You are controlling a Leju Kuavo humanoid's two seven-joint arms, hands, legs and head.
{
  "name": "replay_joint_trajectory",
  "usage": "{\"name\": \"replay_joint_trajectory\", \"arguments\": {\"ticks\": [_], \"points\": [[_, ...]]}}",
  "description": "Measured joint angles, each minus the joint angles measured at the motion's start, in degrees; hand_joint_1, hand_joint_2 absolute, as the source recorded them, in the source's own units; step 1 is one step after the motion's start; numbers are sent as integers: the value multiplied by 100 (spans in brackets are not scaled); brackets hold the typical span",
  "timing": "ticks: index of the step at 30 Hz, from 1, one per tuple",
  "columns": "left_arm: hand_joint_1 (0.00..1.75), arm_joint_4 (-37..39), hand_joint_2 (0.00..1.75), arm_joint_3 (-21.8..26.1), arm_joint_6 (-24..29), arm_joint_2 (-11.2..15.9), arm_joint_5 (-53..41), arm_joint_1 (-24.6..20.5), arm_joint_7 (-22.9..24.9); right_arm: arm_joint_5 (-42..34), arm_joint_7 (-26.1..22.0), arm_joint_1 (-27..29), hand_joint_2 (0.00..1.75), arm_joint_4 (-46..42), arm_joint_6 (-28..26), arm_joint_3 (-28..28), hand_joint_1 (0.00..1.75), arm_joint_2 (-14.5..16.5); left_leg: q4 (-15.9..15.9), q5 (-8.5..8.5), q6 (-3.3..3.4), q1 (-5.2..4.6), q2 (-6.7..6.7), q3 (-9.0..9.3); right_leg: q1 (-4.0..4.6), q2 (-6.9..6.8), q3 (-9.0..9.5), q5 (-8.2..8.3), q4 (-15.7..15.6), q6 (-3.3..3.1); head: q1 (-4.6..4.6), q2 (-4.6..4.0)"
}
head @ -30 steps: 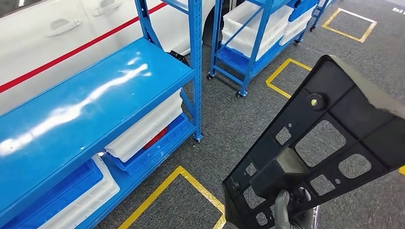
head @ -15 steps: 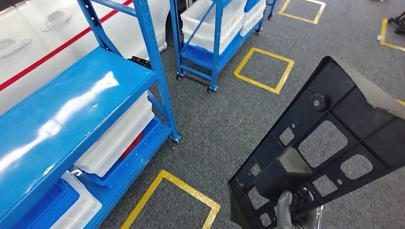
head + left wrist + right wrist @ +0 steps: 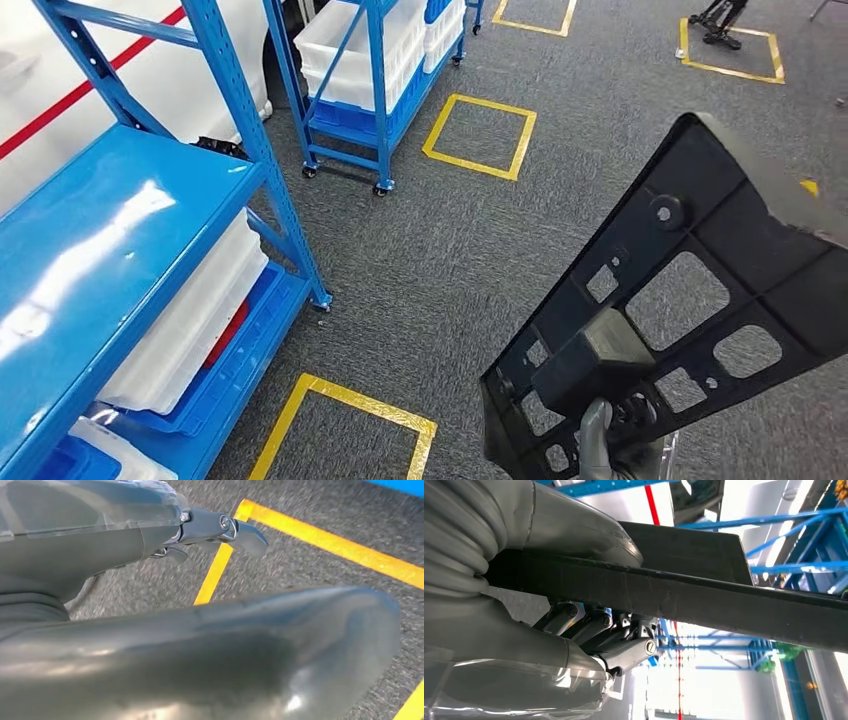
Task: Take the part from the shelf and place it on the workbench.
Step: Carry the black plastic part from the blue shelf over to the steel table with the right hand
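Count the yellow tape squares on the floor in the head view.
5: one near the shelf foot, one mid-floor, one top centre, one top right, and a corner scrap; the part may hide others.

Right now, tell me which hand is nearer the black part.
Right. The right hand grips the black part at its lower edge. The left hand hangs over grey carpet and yellow floor tape, touching nothing.

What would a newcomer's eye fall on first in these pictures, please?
Most likely the large black part, a flat panel full of cut-outs, held up at lower right by the right hand gripping its lower end. Next, the glossy blue shelf on the left, with white bins beneath, and the yellow squares taped on the grey carpet.
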Motion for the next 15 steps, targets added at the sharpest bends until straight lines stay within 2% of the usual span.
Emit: {"name": "replay_joint_trajectory", "arguments": {"ticks": [2,3,4,5,6,7,9,10,11,13,14,15], "points": [[0,3,0,-21,-7,2,-3,16,-4,-2,0,12,175,-24,21,-1,175,0,-33,27,47,-18,167,-11,14,-364,-284,-355,595,24,14,-1],[0,3,0,-26,-10,3,-4,30,-4,-6,1,17,175,-29,45,-2,175,0,-32,28,56,-33,259,-21,10,-455,-456,-527,963,38,17,-1],[0,3,0,-27,-11,3,-5,39,-2,-10,2,27,175,-32,73,-3,175,0,-31,26,57,-46,351,-29,3,-503,-577,-625,1241,50,16,-1],[0,3,0,-28,-9,3,-6,42,2,-14,2,40,175,-33,99,-4,175,0,-29,22,57,-53,440,-33,-1,-532,-604,-618,1335,55,16,-1],[0,3,0,-28,-7,2,-6,38,5,-15,2,51,175,-34,124,-5,175,0,-28,16,52,-57,522,-32,-1,-564,-512,-509,1203,53,16,-1],[0,4,0,-29,-3,1,-5,31,9,-15,2,58,175,-36,149,-7,175,0,-28,8,43,-59,597,-23,3,-623,-309,-334,866,42,16,-1],[0,4,0,-30,4,-3,-5,24,16,-14,2,62,175,-45,187,-12,175,0,-23,-21,6,-78,722,6,43,-876,132,-81,82,-17,14,-1],[0,4,0,-30,5,-4,-4,24,20,-13,2,66,175,-55,200,-17,175,2,-21,-34,-18,-90,775,21,71,-960,257,-33,-152,-56,12,-1],[0,4,0,-31,6,-4,-4,20,24,-12,2,75,175,-66,208,-25,175,3,-21,-45,-43,-101,824,34,97,-996,293,-36,-245,-92,12,-1],[0,5,0,-31,7,-10,-1,5,31,-8,2,112,175,-95,220,-45,175,11,-30,-66,-93,-104,913,56,98,-858,281,-9,-269,-159,11,0],[0,5,0,-31,7,-13,1,-5,32,-5,1,139,175,-114,223,-56,175,17,-1,-103,-122,-97,863,56,83,-793,285,10,-298,-188,10,0],[0,5,0,-31,9,-16,3,-9,32,-2,1,161,175,-135,227,-65,175,25,111,-194,-147,-86,739,16,65,-731,294,31,-327,-226,3,1]]}}
